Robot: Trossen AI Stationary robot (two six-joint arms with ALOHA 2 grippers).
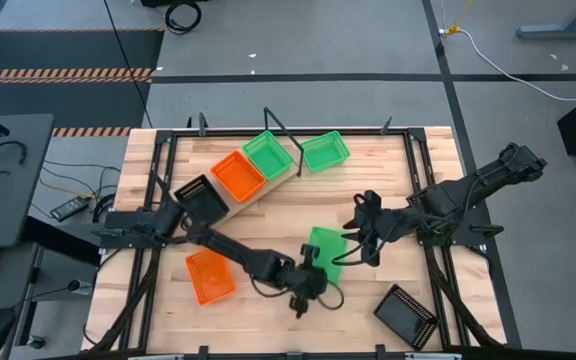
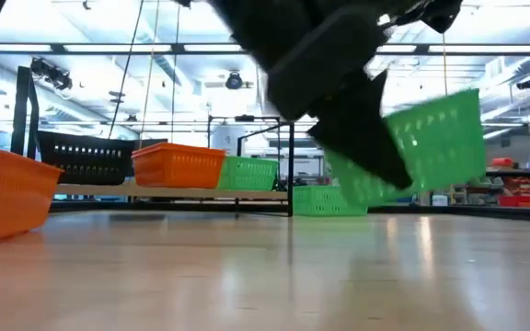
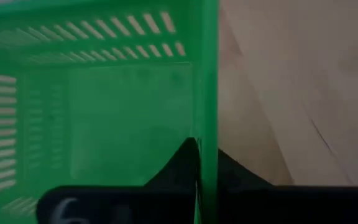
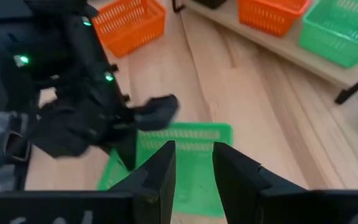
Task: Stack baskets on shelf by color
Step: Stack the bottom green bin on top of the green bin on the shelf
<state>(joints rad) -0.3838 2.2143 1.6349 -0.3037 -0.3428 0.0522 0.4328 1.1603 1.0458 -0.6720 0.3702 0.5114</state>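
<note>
Green basket (image 3: 104, 112) fills your left wrist view: left gripper (image 1: 313, 268) clamped on its rim, basket lifted and tilted above table (image 1: 268, 215) centre. Right gripper (image 1: 360, 238) just beside it, fingers (image 4: 160, 171) narrowly apart, holding nothing. Your shelf (image 1: 258, 192) carries black, orange, green baskets.

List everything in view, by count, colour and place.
shelf green basket: one, green, shelf's right end
loose green basket: one, green, on the table beside the shelf
held green basket: one, green, mid-table, tilted
orange baskets: two, orange; one mid-shelf, one on the table's left front
black baskets: two, black; one at the shelf's left end, one on the table's right front
shelf: one, light wood, table's back
table: one, wood
left gripper: shut on the held green basket's wall
right gripper: open, above that basket
</note>
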